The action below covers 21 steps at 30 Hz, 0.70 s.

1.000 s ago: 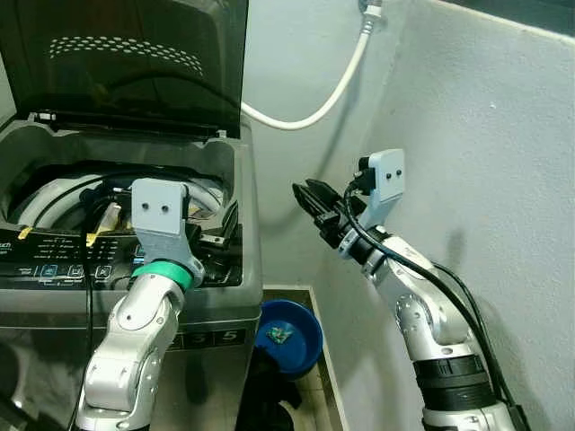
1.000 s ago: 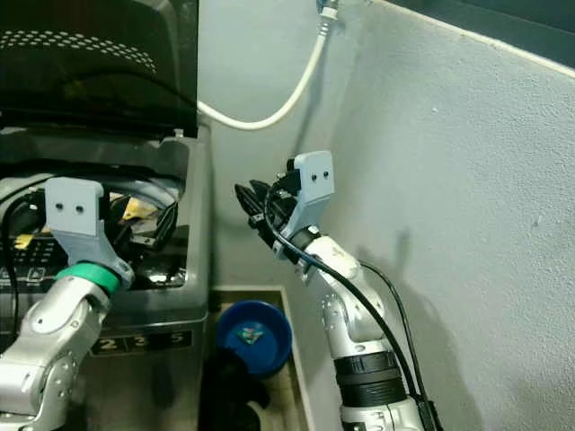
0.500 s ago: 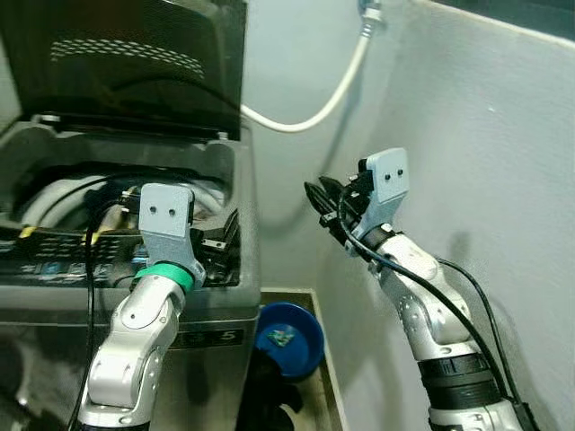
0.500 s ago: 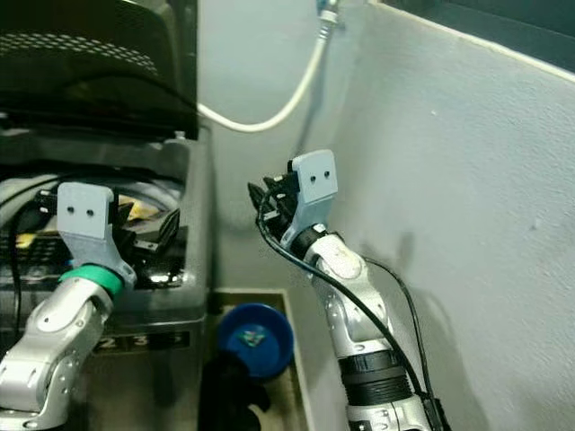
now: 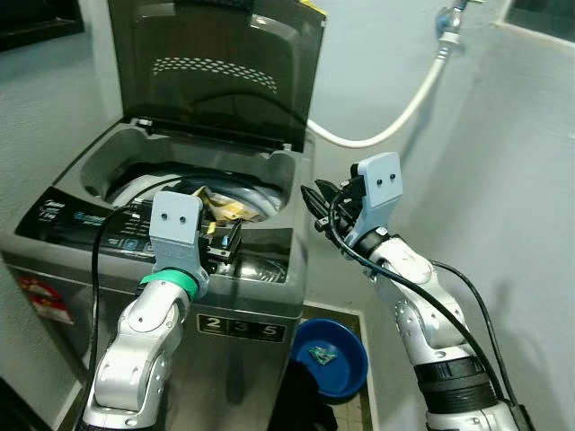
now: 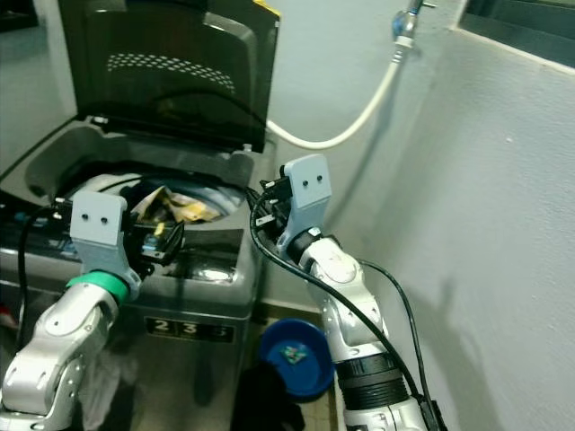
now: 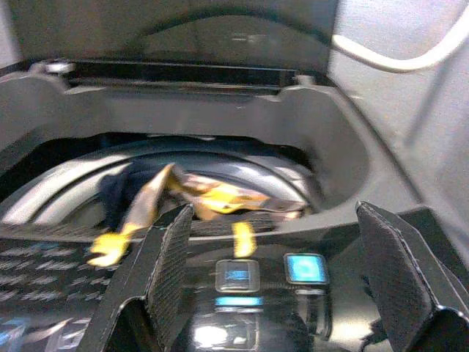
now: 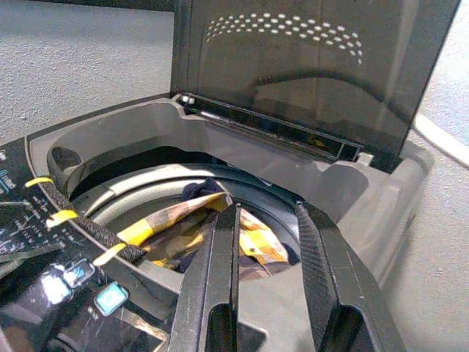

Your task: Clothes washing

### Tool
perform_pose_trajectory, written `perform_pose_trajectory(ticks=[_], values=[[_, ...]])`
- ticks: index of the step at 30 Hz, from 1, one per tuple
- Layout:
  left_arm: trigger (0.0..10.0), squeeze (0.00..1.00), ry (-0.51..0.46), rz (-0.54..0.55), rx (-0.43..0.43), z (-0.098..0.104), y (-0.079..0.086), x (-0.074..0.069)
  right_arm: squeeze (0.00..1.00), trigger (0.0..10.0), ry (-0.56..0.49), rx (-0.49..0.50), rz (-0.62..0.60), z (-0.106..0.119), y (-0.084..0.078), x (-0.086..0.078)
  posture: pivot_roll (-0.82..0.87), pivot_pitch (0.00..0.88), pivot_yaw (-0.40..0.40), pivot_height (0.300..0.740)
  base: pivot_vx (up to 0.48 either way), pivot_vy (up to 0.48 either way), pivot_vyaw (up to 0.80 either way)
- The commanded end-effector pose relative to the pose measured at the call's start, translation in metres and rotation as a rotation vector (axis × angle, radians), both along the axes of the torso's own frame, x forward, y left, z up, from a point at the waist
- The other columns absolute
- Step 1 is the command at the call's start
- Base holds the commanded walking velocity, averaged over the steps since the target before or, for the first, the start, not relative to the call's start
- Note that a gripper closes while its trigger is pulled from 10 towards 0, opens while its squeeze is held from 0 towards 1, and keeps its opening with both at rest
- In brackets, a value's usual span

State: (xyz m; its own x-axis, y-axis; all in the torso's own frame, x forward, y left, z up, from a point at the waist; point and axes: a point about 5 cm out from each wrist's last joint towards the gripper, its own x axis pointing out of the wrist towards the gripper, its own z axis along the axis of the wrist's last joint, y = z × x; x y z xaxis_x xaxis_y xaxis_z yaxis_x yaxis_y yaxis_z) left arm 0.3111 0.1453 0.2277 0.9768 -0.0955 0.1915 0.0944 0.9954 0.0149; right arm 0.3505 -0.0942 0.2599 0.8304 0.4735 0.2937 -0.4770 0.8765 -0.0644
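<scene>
The grey top-loading washing machine (image 5: pixel 278 171) stands with its dark lid (image 5: pixel 216 72) raised. Yellow and dark clothes (image 5: pixel 220 202) lie in the drum. My left gripper (image 5: pixel 223 242) hovers open over the front control panel (image 5: pixel 81 220), with nothing between its fingers. In the left wrist view the open left gripper (image 7: pixel 271 220) faces the clothes (image 7: pixel 212 196) across lit buttons. My right gripper (image 5: pixel 314 197) hangs just off the machine's right side, near the rim. In the right wrist view the right gripper (image 8: pixel 265 213) points at the clothes (image 8: pixel 168 220), narrowly open and holding nothing.
A white hose (image 5: pixel 395 117) runs from a wall tap down behind the machine. A blue basin (image 5: pixel 332 359) sits on the floor right of the machine, with a dark cloth (image 5: pixel 296 404) in front of it. The grey wall (image 5: pixel 521 180) is close on the right.
The camera has pulled back and turned left, so more of the machine and its lid shows. My right gripper is now closer to the machine's right side.
</scene>
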Motion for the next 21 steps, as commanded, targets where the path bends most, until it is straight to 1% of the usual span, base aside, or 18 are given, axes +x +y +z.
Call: perform_pose_trajectory(ticks=[1, 3, 4, 6, 8, 9, 10, 12, 13, 14, 16, 17, 18, 19, 20, 21], values=[[10.0, 0.0, 0.005, 0.043, -0.006, -0.003, 0.002, 0.003, 0.0, 10.0, 0.025, 0.012, -0.016, -0.006, -0.004, 0.001, 0.01, 0.0, -0.06, 0.74, 0.0, 0.0, 0.8], [10.0, 0.0, -0.04, 0.096, -0.022, -0.001, 0.006, 0.004, 0.0, 10.0, 0.025, 0.008, -0.011, -0.006, -0.004, 0.0, 0.01, 0.0, -0.061, 0.74, 0.0, 0.0, 0.8], [10.0, 0.0, -0.056, 0.098, -0.034, -0.001, 0.006, 0.004, 0.0, 10.0, 0.025, 0.007, -0.01, -0.006, -0.004, 0.0, 0.01, 0.0, -0.061, 0.74, 0.0, 0.0, 0.8], [10.0, 0.0, -0.056, 0.103, -0.043, -0.002, 0.006, 0.004, 0.0, 10.0, 0.029, 0.005, -0.012, -0.009, -0.004, 0.0, 0.01, 0.0, -0.064, 0.74, 0.0, 0.0, 0.8], [10.0, 0.0, -0.043, 0.021, -0.083, -0.005, 0.0, 0.001, 0.0, 10.0, 0.044, -0.033, -0.021, -0.019, -0.004, 0.0, 0.02, 0.0, -0.067, 0.74, 0.0, 0.0, 0.8], [10.0, 0.0, -0.043, 0.021, -0.083, -0.005, 0.0, 0.001, 0.0, 10.0, 0.044, -0.033, -0.021, -0.019, -0.004, 0.0, 0.02, 0.0, -0.067, 0.74, 0.0, 0.0, 0.8], [10.0, 0.0, -0.039, 0.008, -0.085, -0.007, 0.0, -0.002, 0.0, 10.0, 0.064, -0.064, -0.015, -0.028, -0.004, -0.002, 0.02, 0.0, -0.07, 0.74, 0.0, 0.0, 0.8], [10.0, 0.0, -0.039, 0.008, -0.085, -0.007, 0.0, -0.002, 0.0, 10.0, 0.064, -0.064, -0.015, -0.028, -0.004, -0.002, 0.02, 0.0, -0.07, 0.74, 0.0, 0.0, 0.8], [10.0, 0.0, 0.01, -0.048, -0.043, -0.021, 0.002, -0.009, 0.0, 10.0, 0.139, -0.089, -0.014, -0.052, -0.01, -0.005, 0.02, 0.0, -0.076, 0.74, 0.0, 0.0, 0.8], [10.0, 0.0, 0.01, -0.048, -0.043, -0.021, 0.002, -0.009, 0.0, 10.0, 0.139, -0.089, -0.014, -0.052, -0.01, -0.005, 0.02, 0.0, -0.076, 0.74, 0.0, 0.0, 0.8], [10.0, 0.0, 0.035, -0.05, 0.017, -0.031, 0.006, -0.014, 0.0, 10.0, 0.199, -0.066, -0.032, -0.066, -0.021, -0.006, 0.02, 0.0, -0.073, 0.74, 0.0, 0.0, 0.8], [10.0, 0.0, 0.028, -0.042, 0.071, -0.033, 0.008, -0.014, 0.0, 10.0, 0.236, -0.022, -0.06, -0.07, -0.029, -0.005, 0.03, 0.0, -0.071, 0.74, 0.0, 0.0, 0.8], [10.0, 0.0, 0.027, -0.048, 0.08, -0.034, 0.007, -0.014, 0.0, 10.0, 0.247, -0.009, -0.065, -0.07, -0.031, -0.004, 0.03, 0.0, -0.071, 0.74, 0.0, 0.0, 0.8], [10.0, 0.0, 0.036, -0.053, 0.057, -0.037, 0.007, -0.014, 0.0, 10.0, 0.247, -0.006, -0.067, -0.07, -0.031, -0.005, 0.03, 0.0, -0.062, 0.74, 0.0, 0.0, 0.8], [10.0, 0.0, 0.036, -0.053, 0.057, -0.037, 0.007, -0.014, 0.0, 10.0, 0.247, -0.006, -0.067, -0.07, -0.031, -0.005, 0.03, 0.0, -0.062, 0.74, 0.0, 0.0, 0.8], [10.0, 0.0, 0.054, -0.068, 0.029, -0.042, 0.008, -0.013, 0.0, 10.0, 0.246, 0.003, -0.069, -0.071, -0.029, -0.005, 0.04, 0.0, -0.026, 0.74, 0.0, 0.0, 0.8]])
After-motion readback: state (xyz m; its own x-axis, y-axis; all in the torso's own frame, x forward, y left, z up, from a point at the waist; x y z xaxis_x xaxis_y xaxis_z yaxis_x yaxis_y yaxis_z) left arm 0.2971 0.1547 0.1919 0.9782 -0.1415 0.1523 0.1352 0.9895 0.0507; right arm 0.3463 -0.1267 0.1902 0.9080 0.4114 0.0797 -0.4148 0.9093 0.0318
